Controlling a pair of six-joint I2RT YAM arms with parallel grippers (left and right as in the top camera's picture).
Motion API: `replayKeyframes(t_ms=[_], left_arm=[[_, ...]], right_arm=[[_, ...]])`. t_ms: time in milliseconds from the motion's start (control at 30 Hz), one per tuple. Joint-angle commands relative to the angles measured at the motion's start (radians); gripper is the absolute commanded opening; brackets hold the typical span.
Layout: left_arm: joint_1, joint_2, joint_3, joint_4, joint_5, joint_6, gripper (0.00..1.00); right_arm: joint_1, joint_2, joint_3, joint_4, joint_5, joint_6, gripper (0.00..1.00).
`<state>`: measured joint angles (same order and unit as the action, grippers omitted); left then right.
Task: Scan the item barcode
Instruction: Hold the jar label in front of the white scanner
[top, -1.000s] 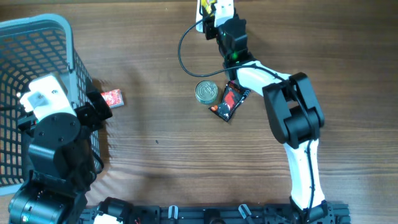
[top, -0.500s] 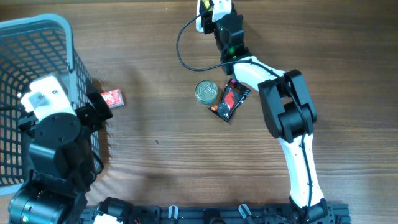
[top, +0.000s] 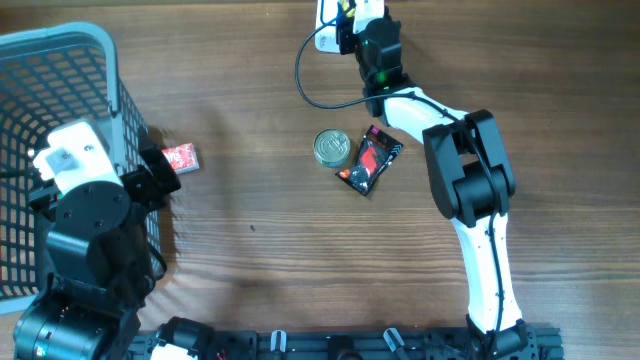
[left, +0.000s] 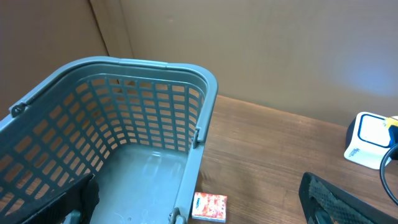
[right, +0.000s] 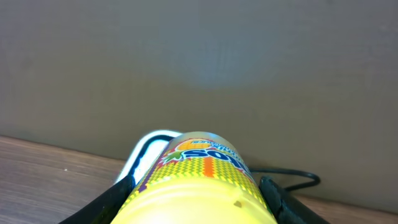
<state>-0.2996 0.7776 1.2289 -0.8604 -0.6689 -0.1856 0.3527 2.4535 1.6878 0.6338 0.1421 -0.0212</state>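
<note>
The item is a yellow bottle with a bright printed label, lying lengthwise between the fingers of my right gripper, which is shut on it. In the overhead view that gripper holds the bottle at the table's far edge, right beside the white barcode scanner. The scanner's lit white face shows just past the bottle's left side. No barcode shows on the bottle. My left gripper is wide open over the near rim of the basket, with nothing between its fingers.
A grey-blue plastic basket fills the left side. A small red box lies beside it. A tin can and a red-and-black packet lie mid-table. My right arm's black cable loops toward them.
The right gripper with the bottle has shifted slightly, first left and then right, at the scanner, and the cable loop swung with it. The left arm has not moved.
</note>
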Motion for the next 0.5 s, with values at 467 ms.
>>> replayKeyframes(t_ms=[467], left_arm=[[0.005,-0.003,0.005,-0.016,-0.021,-0.009,1.0]], right_arm=[[-0.001,-0.166,0.029,-0.14,0.078,-0.069,0.57]])
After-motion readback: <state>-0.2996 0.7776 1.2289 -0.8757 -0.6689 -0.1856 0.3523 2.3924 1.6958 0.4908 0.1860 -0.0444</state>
